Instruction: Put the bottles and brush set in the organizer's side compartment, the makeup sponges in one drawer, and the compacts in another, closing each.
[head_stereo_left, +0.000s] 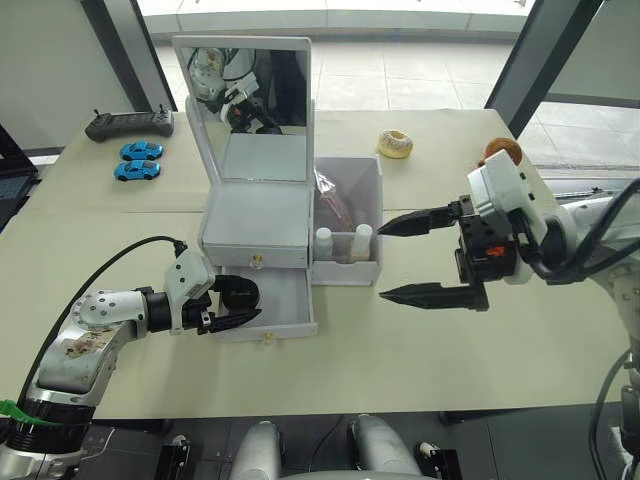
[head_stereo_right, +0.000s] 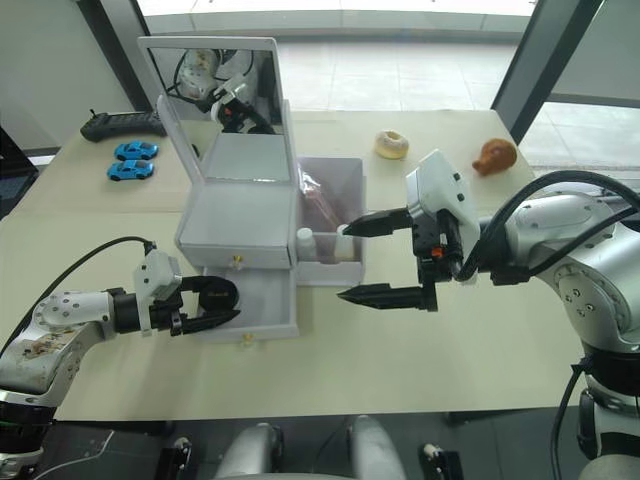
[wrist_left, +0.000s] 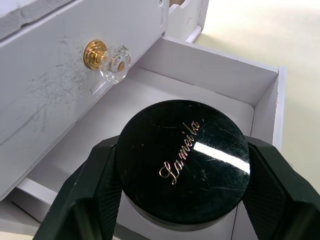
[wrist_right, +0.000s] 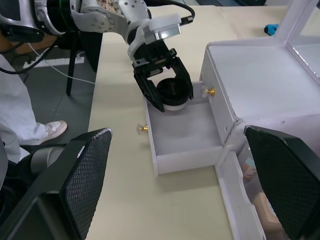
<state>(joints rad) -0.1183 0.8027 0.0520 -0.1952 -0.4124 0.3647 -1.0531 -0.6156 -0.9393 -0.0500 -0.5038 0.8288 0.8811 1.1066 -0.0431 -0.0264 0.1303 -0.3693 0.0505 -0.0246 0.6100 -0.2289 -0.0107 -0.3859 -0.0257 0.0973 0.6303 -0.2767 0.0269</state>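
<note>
Glossy black compact (wrist_left: 182, 162) feels stiff and slippery; my left gripper (head_stereo_left: 232, 305) clamps its rim over the open drawer (wrist_right: 182, 142).

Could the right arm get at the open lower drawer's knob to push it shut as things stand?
Probably yes. The right gripper hangs open beside the organizer, and the lower drawer knob faces bare table. But the left gripper holds a compact over that drawer, so shutting should wait.
</note>
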